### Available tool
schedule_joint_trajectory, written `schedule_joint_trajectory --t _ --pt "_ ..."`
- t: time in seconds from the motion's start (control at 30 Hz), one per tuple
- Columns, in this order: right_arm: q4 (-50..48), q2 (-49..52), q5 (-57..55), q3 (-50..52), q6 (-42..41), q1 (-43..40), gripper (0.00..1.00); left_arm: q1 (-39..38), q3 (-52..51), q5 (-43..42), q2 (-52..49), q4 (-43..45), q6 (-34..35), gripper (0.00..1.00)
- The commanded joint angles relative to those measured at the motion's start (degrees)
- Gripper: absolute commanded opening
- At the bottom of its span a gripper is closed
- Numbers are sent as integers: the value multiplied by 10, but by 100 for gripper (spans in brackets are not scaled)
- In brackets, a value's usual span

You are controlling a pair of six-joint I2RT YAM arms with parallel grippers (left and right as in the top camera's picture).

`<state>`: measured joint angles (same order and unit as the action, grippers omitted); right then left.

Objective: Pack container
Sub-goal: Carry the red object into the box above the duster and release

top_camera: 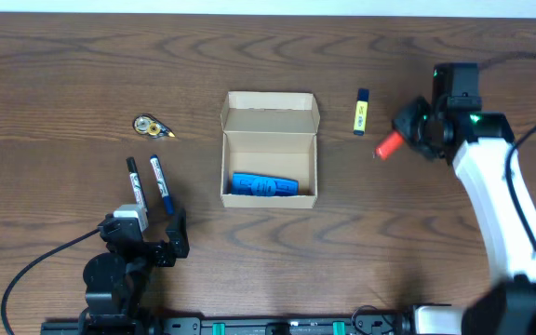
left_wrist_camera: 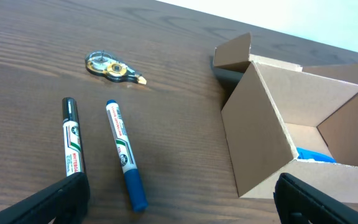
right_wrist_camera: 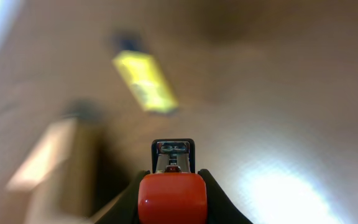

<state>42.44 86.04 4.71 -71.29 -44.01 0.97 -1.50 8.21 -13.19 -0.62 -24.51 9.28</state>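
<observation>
Closest to the lens on my left wrist feed are the two black fingers (left_wrist_camera: 55, 200) of the left gripper (left_wrist_camera: 180, 190), one in each bottom corner of the frame. They are spread wide, with the end of a blue pen in view between them. From overhead, that gripper sits at the lower left of the frame, just below two pens.

At the upper left I see a small tape roller (top_camera: 149, 126) lying by itself. Below it, the black pen (top_camera: 136, 183) and the blue pen (top_camera: 161, 182) lie side by side, close but not touching, each running roughly top to bottom.

In the centre of the frame the box (top_camera: 226, 172) stands upright on the table, its lid (top_camera: 270, 110) folded back toward the top edge. Inside it, a blue item (top_camera: 263, 185) lies along the lower wall.

Right of the box and apart from it, a yellow highlighter (top_camera: 361, 113) lies on the wood. Further right, at the upper right of the frame, the right gripper (top_camera: 398, 137) is closed on a red object (top_camera: 389, 145). On my right wrist feed I see that object pinched between both fingers, with the highlighter blurred beyond it.
</observation>
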Motion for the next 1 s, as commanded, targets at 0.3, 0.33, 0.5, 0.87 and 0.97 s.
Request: schedule_joint_trajectory --t 0.3,0.33,0.5,0.87,0.97 --pt "-96 -48 196 -12 725 226 1 3 -11 -3 4 -1 8 95" --pt "-100 -40 181 -12 736 239 1 3 -11 -3 4 -1 8 95" --pt "-111 26 164 -19 761 285 1 3 -11 -3 4 -1 8 95" --pt "-14 169 111 -143 870 314 1 3 -11 -3 4 -1 8 96" --pt "-7 199 111 -164 889 315 1 3 -11 -3 4 -1 8 95"
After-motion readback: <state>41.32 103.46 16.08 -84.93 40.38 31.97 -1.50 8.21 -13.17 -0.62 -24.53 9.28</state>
